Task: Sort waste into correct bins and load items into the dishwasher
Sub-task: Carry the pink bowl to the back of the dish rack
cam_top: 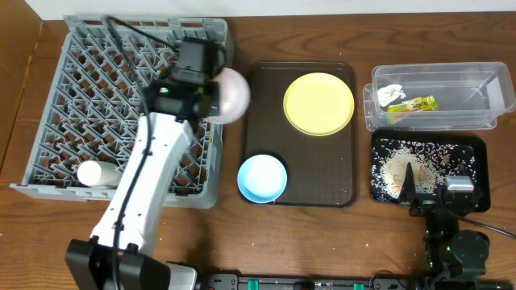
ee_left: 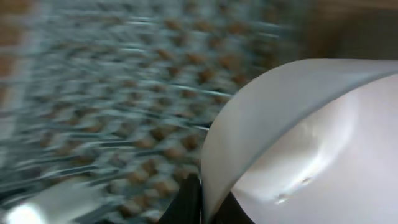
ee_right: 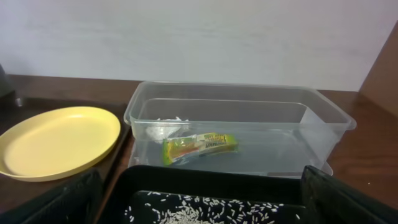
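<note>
My left gripper (cam_top: 214, 97) is shut on the rim of the white bowl (cam_top: 232, 95) and holds it tilted over the right edge of the grey dish rack (cam_top: 89, 89). The left wrist view is blurred; it shows the jaws (ee_left: 208, 208) pinching the bowl rim (ee_left: 298, 137). A small white cup (cam_top: 95, 173) lies in the rack's front left. The yellow plate (cam_top: 318, 103) and light blue bowl (cam_top: 262, 178) sit on the brown tray (cam_top: 339, 173). The wrapper (cam_top: 413, 104) and tissue (cam_top: 391, 94) lie in the clear tub (cam_top: 484, 101). Rice (cam_top: 403, 165) lies in the black tray (cam_top: 472, 153). My right gripper (cam_top: 435, 192) is open and empty at that tray's near edge. Chopsticks are out of view.
In the right wrist view the open fingers (ee_right: 199, 208) frame the black tray (ee_right: 211, 180) with rice, the clear tub (ee_right: 323, 124) with the wrapper (ee_right: 200, 148) behind it, and the yellow plate (ee_right: 56, 140) to the left. A wall stands behind the table.
</note>
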